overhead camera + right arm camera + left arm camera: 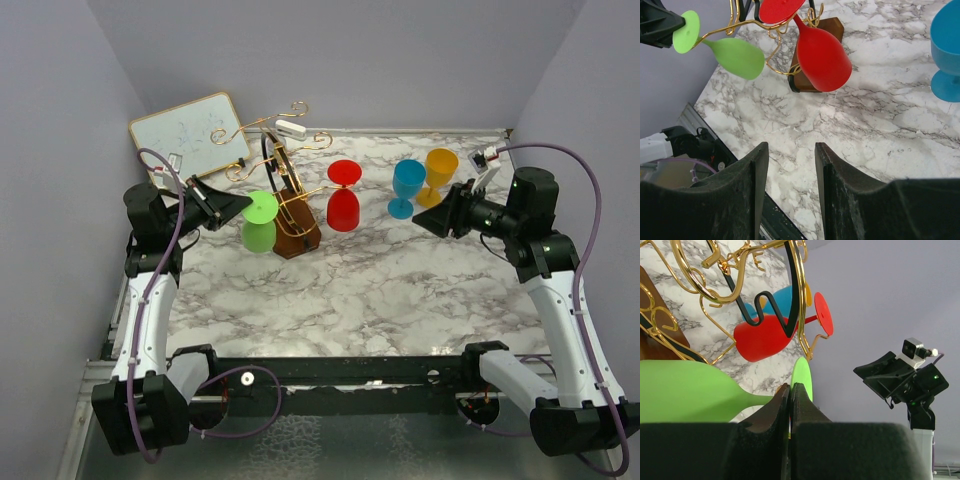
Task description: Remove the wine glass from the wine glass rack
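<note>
The wine glass rack (296,236) is a gold wire stand on a brown wooden block; it also shows in the left wrist view (715,260) and the right wrist view (812,82). A green wine glass (259,232) hangs foot-up from a left arm of it, a red wine glass (343,210) from a right arm. My left gripper (243,205) is shut on the rim of the green glass's foot (802,377), with the jaws almost together (790,385). My right gripper (440,220) is open and empty above the marble table, right of the rack (790,150).
A blue glass (407,186) and a yellow glass (439,170) stand on the table just left of the right gripper. A white board (188,134) leans at the back left. Grey walls close in on both sides.
</note>
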`<move>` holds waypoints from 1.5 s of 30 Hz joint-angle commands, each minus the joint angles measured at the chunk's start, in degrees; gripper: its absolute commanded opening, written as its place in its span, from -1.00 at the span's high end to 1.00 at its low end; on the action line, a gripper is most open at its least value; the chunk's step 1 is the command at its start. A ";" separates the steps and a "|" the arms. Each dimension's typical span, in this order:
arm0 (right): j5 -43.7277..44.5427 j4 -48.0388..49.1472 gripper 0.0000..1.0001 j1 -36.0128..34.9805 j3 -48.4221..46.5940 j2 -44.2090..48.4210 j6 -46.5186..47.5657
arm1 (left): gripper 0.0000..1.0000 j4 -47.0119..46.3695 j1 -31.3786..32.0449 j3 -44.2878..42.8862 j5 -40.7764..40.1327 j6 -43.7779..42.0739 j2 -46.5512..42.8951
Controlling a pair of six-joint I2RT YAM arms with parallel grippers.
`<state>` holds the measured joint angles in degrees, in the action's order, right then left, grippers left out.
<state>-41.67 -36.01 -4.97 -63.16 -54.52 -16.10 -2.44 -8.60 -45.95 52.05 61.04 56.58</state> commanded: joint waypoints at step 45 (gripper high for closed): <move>-0.65 2.45 0.16 -0.10 0.70 0.95 -1.13 | 1.00 -1.86 3.80 -1.93 -4.11 5.11 -3.12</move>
<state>-41.63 -35.90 -4.97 -62.57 -53.56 -16.75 0.36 -6.20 -45.04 49.06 65.71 52.07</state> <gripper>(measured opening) 0.420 0.019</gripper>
